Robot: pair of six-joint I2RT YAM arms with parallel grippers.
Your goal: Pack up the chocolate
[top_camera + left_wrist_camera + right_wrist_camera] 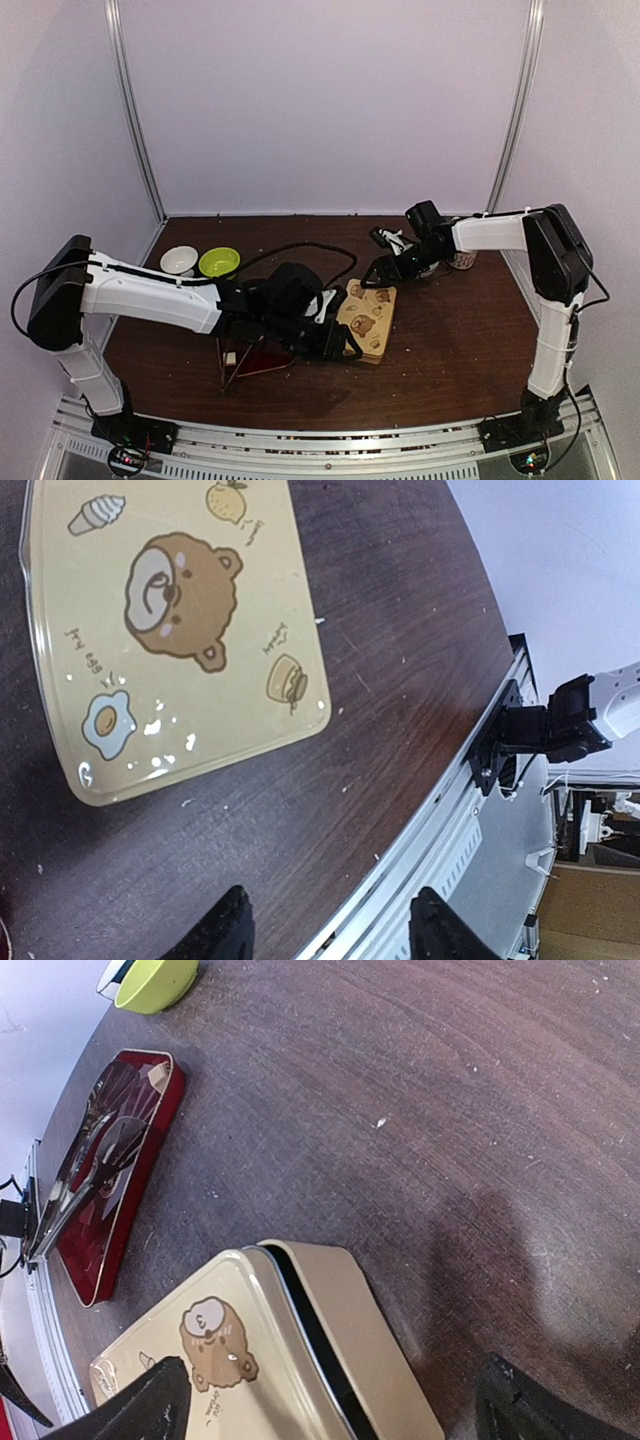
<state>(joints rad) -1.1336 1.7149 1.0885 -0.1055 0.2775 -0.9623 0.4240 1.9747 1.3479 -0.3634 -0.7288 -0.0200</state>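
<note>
Right wrist view: the right end effector [335, 1385] gapes wide over the bear-printed lid [215, 1345], which sits askew on its beige tin [375, 1360]. The left end effector [335, 925], half open and empty, hovers near the lid above the worktop [400, 680]. We see no chocolate anywhere. We judge the lidding step is in hand, and it calls for squaring the lid.

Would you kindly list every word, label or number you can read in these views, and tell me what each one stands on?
"fry egg": on the lid, beside its fried egg drawing.
Words by the lemon and the jar drawn on the lid: too small to read.
Writing under the bear in the right wrist view: blurred.
No other readable text shows.
</note>
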